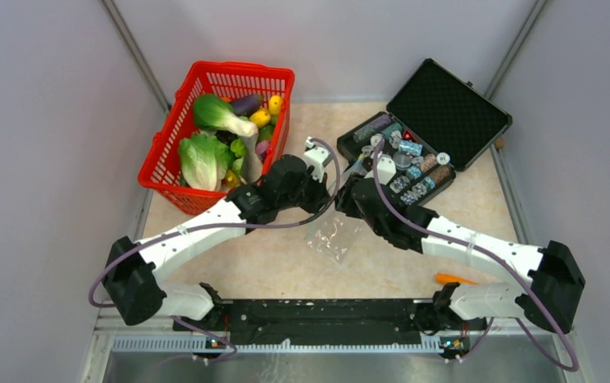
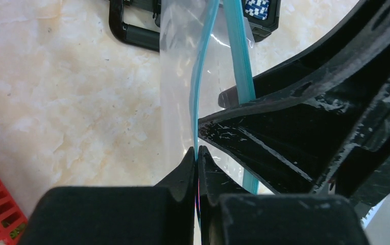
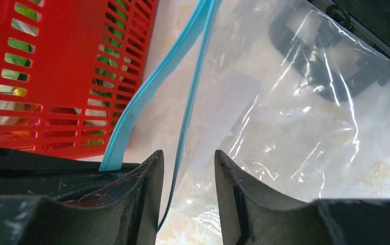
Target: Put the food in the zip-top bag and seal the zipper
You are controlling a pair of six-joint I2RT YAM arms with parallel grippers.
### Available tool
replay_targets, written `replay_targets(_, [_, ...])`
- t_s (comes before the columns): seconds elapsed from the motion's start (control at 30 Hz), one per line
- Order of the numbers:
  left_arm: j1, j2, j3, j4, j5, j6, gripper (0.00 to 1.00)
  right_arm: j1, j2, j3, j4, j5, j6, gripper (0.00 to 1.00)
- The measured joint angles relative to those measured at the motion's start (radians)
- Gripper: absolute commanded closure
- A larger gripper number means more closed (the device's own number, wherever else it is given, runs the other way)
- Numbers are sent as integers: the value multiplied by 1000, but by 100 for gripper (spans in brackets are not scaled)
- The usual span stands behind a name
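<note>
The clear zip-top bag hangs above the table between both grippers, its mouth held apart. My left gripper is shut on one lip of the light-blue zipper; the other lip runs to the right of it. My right gripper is open, with one thin zipper lip passing between its fingers and the other lip outside its left finger. The bag's body looks empty. The food, leafy greens, yellow pieces and an eggplant, lies in the red basket.
The red mesh basket stands at the back left, close to the left arm; it also shows in the right wrist view. An open black case with small trinkets is at the back right. An orange stick tool lies near the right arm's base.
</note>
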Motion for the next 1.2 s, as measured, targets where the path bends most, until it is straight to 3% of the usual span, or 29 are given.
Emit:
replay_targets(0.07, [-2, -5, 0, 0, -10, 0, 100, 0, 15, 13, -8, 4, 0, 62])
replay_targets(0.3, [-20, -7, 0, -3, -77, -3, 100, 0, 26, 26, -11, 17, -16, 100])
replay_targets(0.63, [-16, -58, 0, -23, -286, -41, 100, 0, 4, 93, -132, 5, -119, 100])
replay_targets(0.97, [2, -58, 18, -40, -309, -85, 100, 0, -50, 322, -379, -6, -291, 100])
replay_targets(1.2, [3, -49, 24, 8, -175, -82, 68, -2, -40, 368, -499, -2, -341, 100])
